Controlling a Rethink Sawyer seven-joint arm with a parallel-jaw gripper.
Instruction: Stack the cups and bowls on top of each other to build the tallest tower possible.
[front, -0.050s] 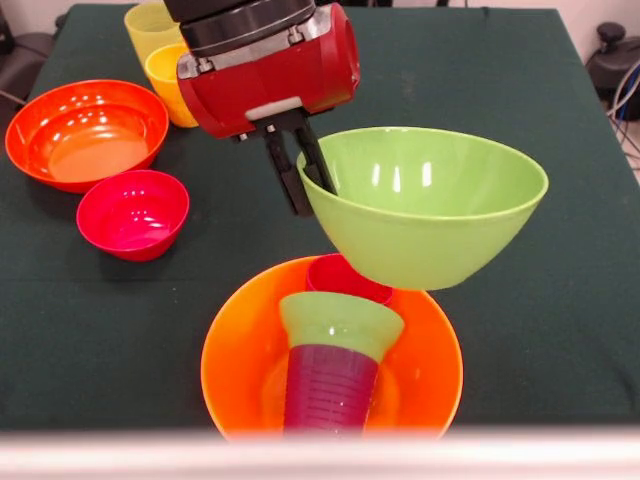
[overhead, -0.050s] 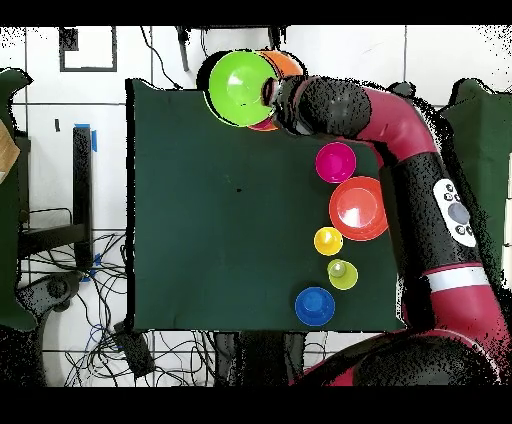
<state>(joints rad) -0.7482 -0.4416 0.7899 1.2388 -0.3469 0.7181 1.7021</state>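
Nearest the camera stands the tower (front, -0.050s: 335, 360): the large yellow-orange bowl (front, -0.050s: 240, 350) sits on the green tabletop (front, -0.050s: 560, 300) at the front edge, w/ the purple ribbed cup (front, -0.050s: 328, 390) lying tilted inside it, the green cup nested in that cup, and the red-pink cup (front, -0.050s: 345, 275) just behind, its rim only partly seen. Above it, the end effector (front, -0.050s: 305, 170) holds the large green bowl (front, -0.050s: 425, 210) in the air; one black finger (front, -0.050s: 316, 160) is inside the rim and the other outside, so the fingers pinch the bowl wall. The bowl is tilted (opening turned toward the camera) and hangs over the back part of the tower, not touching it as far as I can tell. In the front view, to the left, lie the small red-pink bowl (front, -0.050s: 133, 213), the wide orange-red bowl (front, -0.050s: 87, 133), and farther back the yellow-orange cup (front, -0.050s: 170, 82) and pale yellow cup (front, -0.050s: 150, 27). The overhead view shows also the small blue bowl (overhead, -0.050s: 315, 305), near the tabletop edge closest to the robot base.
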